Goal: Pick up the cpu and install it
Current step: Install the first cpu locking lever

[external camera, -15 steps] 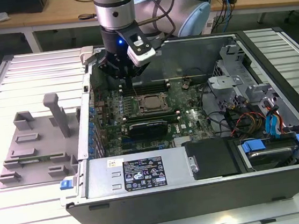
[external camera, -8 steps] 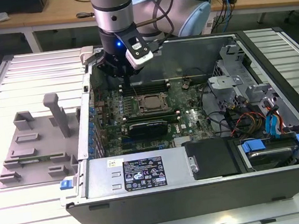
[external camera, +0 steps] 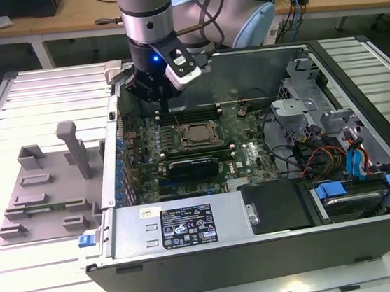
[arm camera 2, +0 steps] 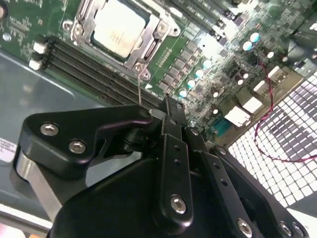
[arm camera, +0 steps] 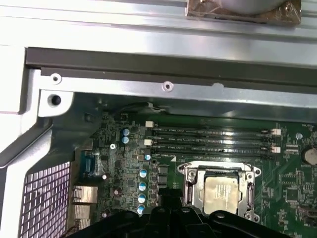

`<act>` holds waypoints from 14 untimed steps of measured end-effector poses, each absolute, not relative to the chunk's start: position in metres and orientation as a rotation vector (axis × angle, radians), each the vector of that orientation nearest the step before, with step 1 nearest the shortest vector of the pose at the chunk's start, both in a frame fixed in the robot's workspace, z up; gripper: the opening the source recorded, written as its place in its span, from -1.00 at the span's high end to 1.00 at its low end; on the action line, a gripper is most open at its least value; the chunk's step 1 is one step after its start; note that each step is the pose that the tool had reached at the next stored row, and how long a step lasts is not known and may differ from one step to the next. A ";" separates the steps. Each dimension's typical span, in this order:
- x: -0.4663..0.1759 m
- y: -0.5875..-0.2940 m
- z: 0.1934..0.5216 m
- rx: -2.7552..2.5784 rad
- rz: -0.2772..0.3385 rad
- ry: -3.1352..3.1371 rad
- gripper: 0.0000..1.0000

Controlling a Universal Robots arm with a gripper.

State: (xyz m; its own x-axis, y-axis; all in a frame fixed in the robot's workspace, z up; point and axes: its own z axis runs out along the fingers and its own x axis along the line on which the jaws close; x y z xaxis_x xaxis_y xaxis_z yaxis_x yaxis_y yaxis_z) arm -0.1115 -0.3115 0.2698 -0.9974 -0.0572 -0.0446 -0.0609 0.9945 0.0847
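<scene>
The cpu (external camera: pixel 195 135) lies flat in the motherboard socket inside the open computer case, its silver top framed by the metal socket plate in both wrist views (arm camera 2: pixel 119 27) (arm camera: pixel 221 193). My gripper (external camera: pixel 163 97) hangs just above the board, beside the socket's corner on the exterior view's left and a little behind it. Its black fingers (arm camera 2: pixel 171 116) are shut together with nothing visibly between them. A thin metal rod (arm camera 2: pixel 139 91) rises from the socket corner towards the gripper body; I cannot tell whether they touch.
Memory slots (arm camera: pixel 213 141) run behind the socket, close to the case wall (arm camera: pixel 148 64). A black heatsink block (external camera: pixel 194 166) sits in front of the socket. Cables and drive bays (external camera: pixel 336 151) fill the case's right. A grey fixture tray (external camera: pixel 45 188) stands outside on the left.
</scene>
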 end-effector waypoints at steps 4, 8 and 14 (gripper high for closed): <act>-0.112 -0.310 0.267 -0.114 0.160 3.093 0.79; -0.113 -0.303 0.265 -0.124 0.176 3.092 0.79; -0.111 -0.301 0.263 -0.123 0.202 3.090 0.79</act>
State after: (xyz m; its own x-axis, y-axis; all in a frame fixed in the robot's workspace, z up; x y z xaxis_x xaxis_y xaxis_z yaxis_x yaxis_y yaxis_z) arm -0.1111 -0.3014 0.2627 -0.9959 -0.0763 -0.0477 -0.0818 0.9884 0.1280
